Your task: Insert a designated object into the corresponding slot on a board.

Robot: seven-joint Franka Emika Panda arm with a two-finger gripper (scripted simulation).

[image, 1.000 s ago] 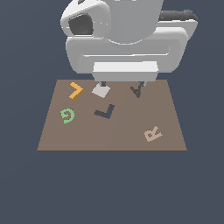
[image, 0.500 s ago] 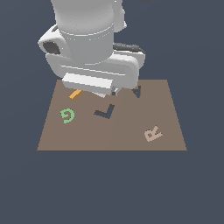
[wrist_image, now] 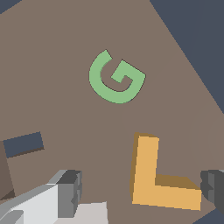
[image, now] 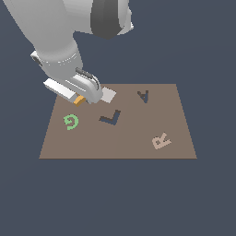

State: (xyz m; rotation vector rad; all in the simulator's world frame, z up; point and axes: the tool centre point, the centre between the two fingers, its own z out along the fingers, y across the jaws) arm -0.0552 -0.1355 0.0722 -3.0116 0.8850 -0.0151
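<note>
Orange L piece sat between my tool's spread, untouching fingers (board beneath); I judged centring before closing wisest, then carrying to the navy slot.

L piece on board, between fingers | G exterior-left of slot (R exterior-right)

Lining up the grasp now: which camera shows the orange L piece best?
The wrist view. The orange L piece shows whole there, lying flat on the board between the open claw fingertips, near the green G. In the exterior view the arm hides all but a sliver of it.
</note>
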